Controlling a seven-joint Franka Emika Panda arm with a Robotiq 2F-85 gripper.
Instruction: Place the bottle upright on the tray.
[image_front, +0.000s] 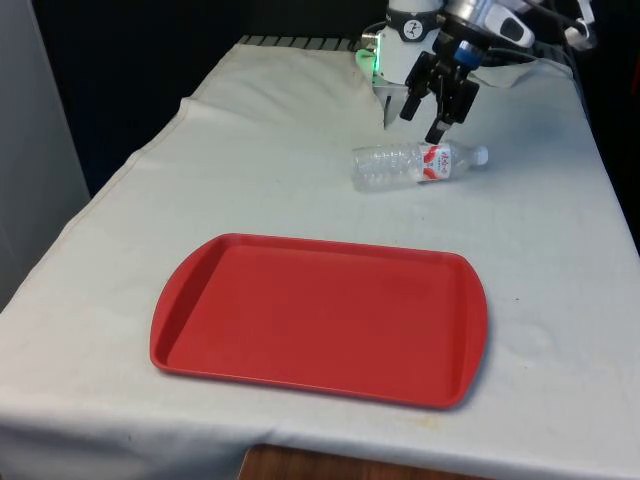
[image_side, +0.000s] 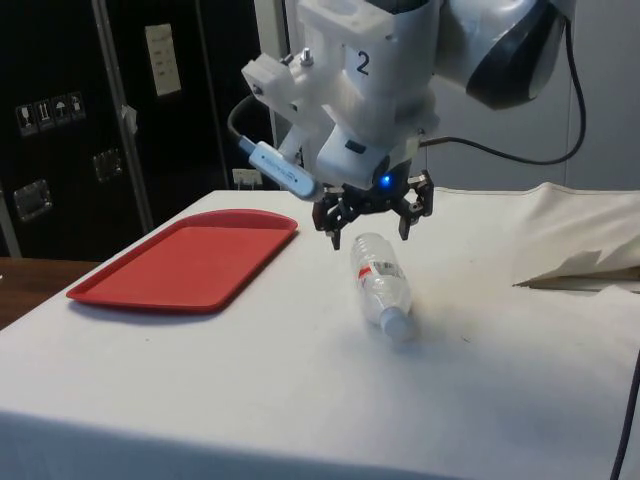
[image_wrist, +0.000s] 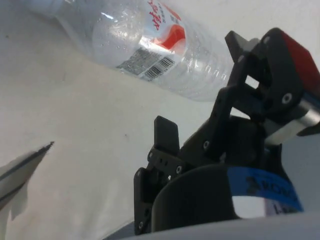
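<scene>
A clear plastic bottle (image_front: 412, 164) with a red-and-white label lies on its side on the white cloth, its white cap towards the front view's right. My gripper (image_front: 422, 125) hangs just above and behind it, open, with nothing between its fingers. In the side view the gripper (image_side: 370, 232) hovers over the bottle (image_side: 381, 283) near its base end. The wrist view has the bottle (image_wrist: 150, 45) lying just beyond the gripper (image_wrist: 202, 85). An empty red tray (image_front: 320, 310) lies flat near the table's front edge, also seen in the side view as the tray (image_side: 190, 265).
A raised fold of the cloth (image_front: 385, 100) stands behind the bottle, near the robot's base, and shows in the side view as a fold (image_side: 580, 265). Bare cloth separates the bottle from the tray. The table edge (image_front: 120, 180) drops off at the front view's left.
</scene>
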